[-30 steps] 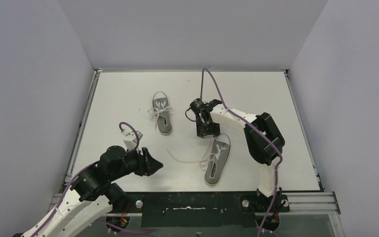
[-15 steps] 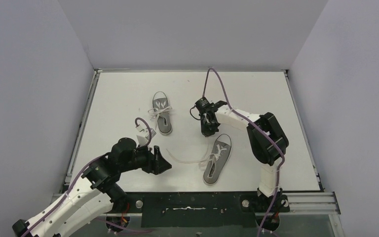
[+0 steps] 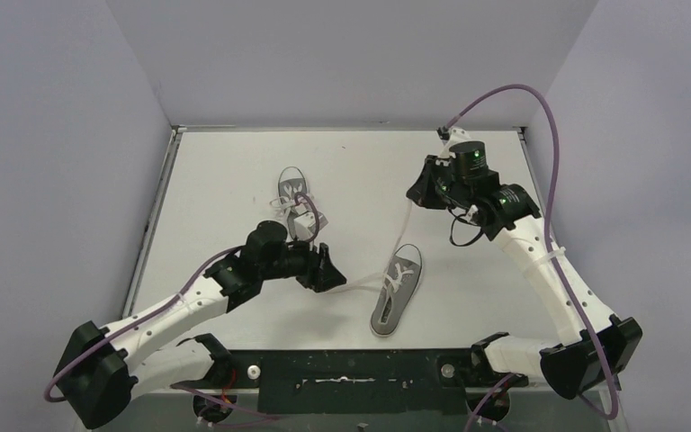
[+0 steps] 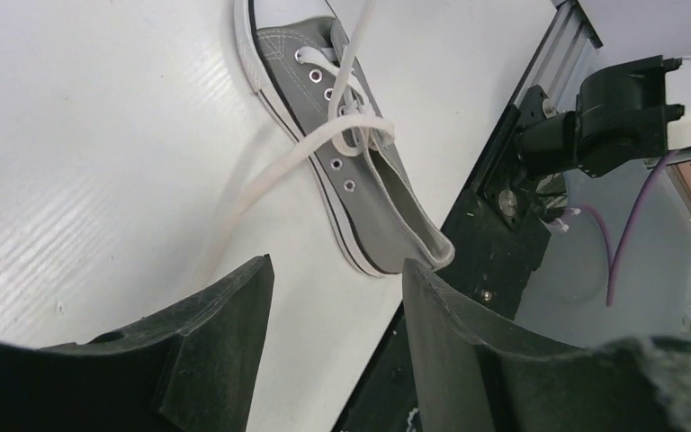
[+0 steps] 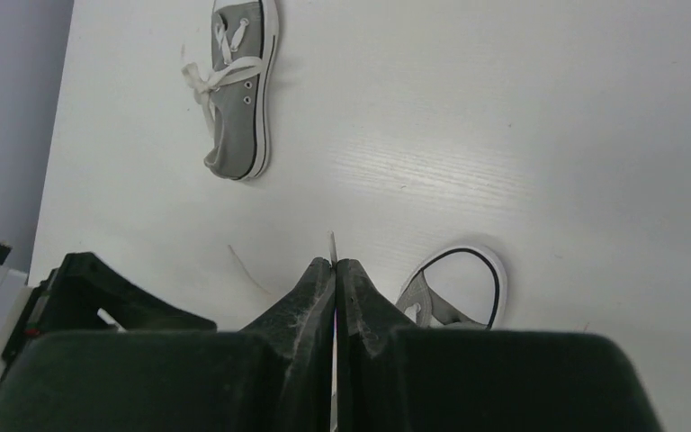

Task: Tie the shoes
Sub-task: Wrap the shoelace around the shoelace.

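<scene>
— What was the right gripper (image 5: 334,265) doing?

— Its jaws were pressed together on the end of a white lace (image 5: 332,241). It was raised above the table (image 3: 225,180), and the lace ran straight down to the near shoe (image 3: 396,290).

— And the left gripper (image 4: 337,264)?

— Its jaws stood apart with nothing between them, well above the table. It was just beside that shoe's other lace (image 4: 270,175), which trailed off toward the fingers. I couldn't tell from the wrist view whether a finger touched it.

— Where did the shoes lie?

— The near shoe lay between the two grippers, with its toe pointing away from the bases and its heel toward the front edge. The far shoe (image 3: 295,202) sat well apart from it, behind the left gripper. Its laces were gathered over the tongue in what looked like a bow.
</scene>
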### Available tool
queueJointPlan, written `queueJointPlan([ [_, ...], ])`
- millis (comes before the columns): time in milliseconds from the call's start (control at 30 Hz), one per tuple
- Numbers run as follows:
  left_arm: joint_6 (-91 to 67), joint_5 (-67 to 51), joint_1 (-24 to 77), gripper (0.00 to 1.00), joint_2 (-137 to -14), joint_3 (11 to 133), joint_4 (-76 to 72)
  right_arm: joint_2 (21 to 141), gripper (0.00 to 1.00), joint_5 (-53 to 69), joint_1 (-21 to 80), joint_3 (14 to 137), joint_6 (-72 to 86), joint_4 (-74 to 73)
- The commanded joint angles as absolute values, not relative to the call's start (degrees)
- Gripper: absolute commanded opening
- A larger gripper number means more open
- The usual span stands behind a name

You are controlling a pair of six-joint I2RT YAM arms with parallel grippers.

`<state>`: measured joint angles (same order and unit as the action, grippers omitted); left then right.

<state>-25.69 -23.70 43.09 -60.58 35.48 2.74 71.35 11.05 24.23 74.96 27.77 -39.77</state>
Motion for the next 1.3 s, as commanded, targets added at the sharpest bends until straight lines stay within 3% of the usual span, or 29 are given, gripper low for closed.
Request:
queueJointPlan([
  [0,-21.5,-29.6,42.9,0.54,-69.1,39.3,-12.7,71.0,0.00,17.2,23.5,72.9,28.3,-40.3],
  [233,-17.8,-41.9,43.3,0.63,-86.2,44.9,-22.7,67.6,0.00,19.5,21.5,70.6,28.6,-42.2],
  [733,-26.0,-46.0,45.0,0.61,-106.1,48.1,-41.6,65.5,0.00,25.4,20.2,70.1,28.5,-42.6],
  [900,-29.0,-47.1,44.9,0.47,-109.5,49.0,-44.8,65.4,0.00,28.0,20.1,71.4,27.4,-43.7],
  [1000,-32.5,-49.6,44.1,0.23,-110.5,49.1,-47.9,64.4,0.00,32.7,20.1,70.8,25.7,-44.1],
  [1067,-35.8,-51.2,43.2,0.13,-110.2,48.3,-50.9,63.4,0.00,37.4,20.1,69.0,23.2,-44.0],
  [1167,-39.5,-52.7,42.3,0.03,-108.7,47.2,-53.9,61.2,0.00,44.0,20.2,63.5,21.4,-39.0],
  [1267,-41.2,-53.6,42.4,0.00,-107.3,46.9,-53.4,58.3,0.00,48.9,21.0,55.7,24.8,-27.7],
])
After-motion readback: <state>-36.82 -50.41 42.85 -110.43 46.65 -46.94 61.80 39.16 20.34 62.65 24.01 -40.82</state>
